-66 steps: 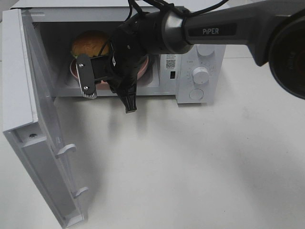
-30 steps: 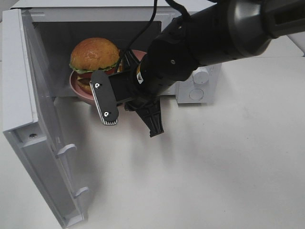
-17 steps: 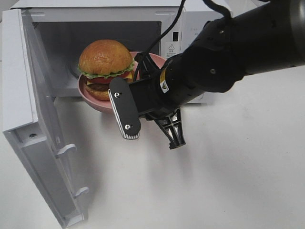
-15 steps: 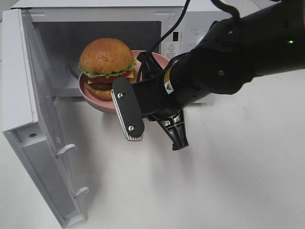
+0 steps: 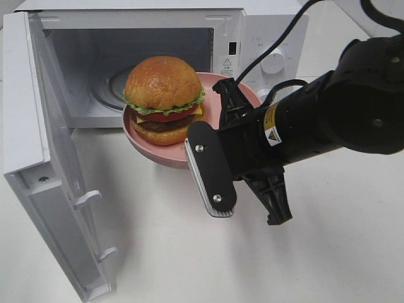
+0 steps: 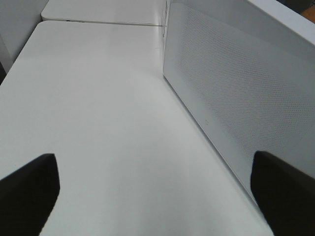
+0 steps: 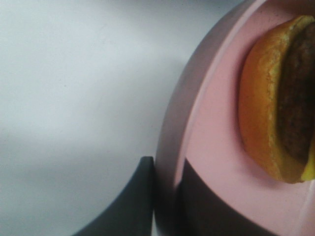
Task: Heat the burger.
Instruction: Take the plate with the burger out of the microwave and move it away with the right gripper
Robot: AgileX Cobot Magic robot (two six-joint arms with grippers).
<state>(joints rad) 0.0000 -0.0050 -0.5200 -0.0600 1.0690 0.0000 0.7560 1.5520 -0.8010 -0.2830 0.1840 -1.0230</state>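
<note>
The burger (image 5: 164, 88), with a golden-brown bun, lettuce, tomato and patty, sits on a pink plate (image 5: 151, 148). The plate is held outside the white microwave (image 5: 268, 44), just in front of its open cavity. My right gripper (image 5: 228, 95) is shut on the plate's right rim. The right wrist view shows its fingers (image 7: 140, 199) pinching the plate's rim (image 7: 170, 147), with the burger's bottom bun (image 7: 261, 113) beside them. My left gripper (image 6: 157, 196) is open and empty beside the microwave door (image 6: 231, 93). It does not show in the exterior high view.
The microwave door (image 5: 57, 189) stands wide open on the left and reaches toward the table's front. The glass turntable (image 5: 113, 88) lies bare inside the cavity. Two knobs (image 5: 273, 61) are on the control panel. White table (image 5: 158, 252) lies in front.
My right gripper has drawn the plate with the burger out of the microwave cavity, toward the front and right. The door has not moved.
</note>
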